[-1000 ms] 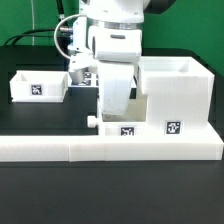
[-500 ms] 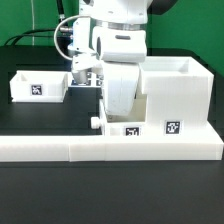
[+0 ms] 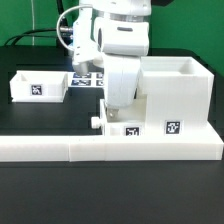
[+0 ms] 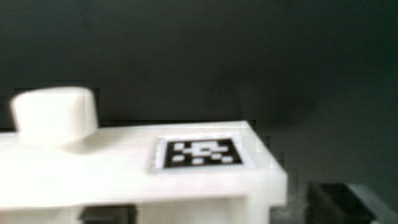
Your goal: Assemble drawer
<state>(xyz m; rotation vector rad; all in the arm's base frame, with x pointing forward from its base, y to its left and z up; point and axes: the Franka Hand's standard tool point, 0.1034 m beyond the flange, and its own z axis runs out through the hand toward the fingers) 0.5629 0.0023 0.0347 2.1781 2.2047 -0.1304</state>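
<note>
Drawer tray (image 3: 118, 128), knobbed: shifted with arm (image 3: 122, 45) toward housing (image 3: 178, 92), seemingly part-entered; insertion unfinished. Fingers (image 4: 356, 205) beside tray; opening to release it.

Bench (image 3: 40, 125): matte black top under soft, even light. A long low white border wall (image 3: 60, 150) runs across it. Behind the rear edge stands a plain green wall (image 3: 25, 20); a dark cable (image 3: 30, 38) trails by the rear corner at the exterior view's left.
</note>
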